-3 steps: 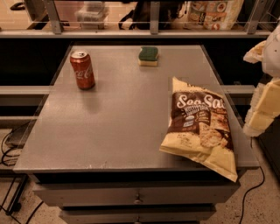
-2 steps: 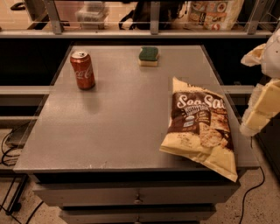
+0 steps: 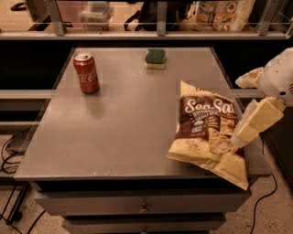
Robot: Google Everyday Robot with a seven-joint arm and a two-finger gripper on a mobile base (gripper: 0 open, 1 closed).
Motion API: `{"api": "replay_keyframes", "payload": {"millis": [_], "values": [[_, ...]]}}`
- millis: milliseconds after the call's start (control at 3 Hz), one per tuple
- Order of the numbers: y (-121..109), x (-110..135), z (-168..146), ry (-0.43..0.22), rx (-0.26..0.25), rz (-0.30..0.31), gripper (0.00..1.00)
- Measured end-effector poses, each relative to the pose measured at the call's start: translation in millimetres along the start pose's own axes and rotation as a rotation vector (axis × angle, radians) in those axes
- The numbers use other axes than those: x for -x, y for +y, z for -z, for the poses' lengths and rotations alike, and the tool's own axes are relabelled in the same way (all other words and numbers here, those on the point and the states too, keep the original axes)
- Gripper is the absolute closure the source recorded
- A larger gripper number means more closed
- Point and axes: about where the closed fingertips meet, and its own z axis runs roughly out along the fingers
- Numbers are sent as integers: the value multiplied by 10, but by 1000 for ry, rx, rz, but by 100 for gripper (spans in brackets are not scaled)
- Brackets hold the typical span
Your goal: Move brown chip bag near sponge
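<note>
- The table (image 3: 132, 128) is a flat, dull grey slab with straight edges and squared corners. Its whole middle and left front lie bare, so there is wide room between the things on it.
- A drawer front (image 3: 114, 204) runs under the table's front edge, with a small round knob at its middle.
- A back shelf (image 3: 114, 34) with metal uprights runs just beyond the table's far edge. Shiny snack bags (image 3: 225, 13) stand at its right end.
- The brown chip bag (image 3: 206, 130) lies flat at the table's right front, well apart from the sponge. It is crinkly and glossy, dark brown in the middle with white script, and pale yellow at the edges. Its lower right corner hangs over the table's front edge.
- The gripper (image 3: 241, 110) hangs off the table's right side, just beside the bag. Its two pale, blocky fingers (image 3: 256, 122) are spread well apart and hold nothing. The lower finger's tip overlaps the bag's right edge, but whether it touches cannot be told.
- A red soda can (image 3: 86, 73) stands upright, smooth and round, near the back left corner.
- The sponge (image 3: 155, 58) sits close to the far edge, about midway along it. It is a small rectangle, rough dark green over yellow, with open table on both sides and in front.
</note>
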Motion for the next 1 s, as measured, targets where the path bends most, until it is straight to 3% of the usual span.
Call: {"api": "replay_keyframes", "payload": {"millis": [333,667,1000], "values": [[76,-9,-488,23,28,-33,0],[271,-183,-982,166,52,-68,0],[-3,-75,-560,154,-54,-28,37]]}}
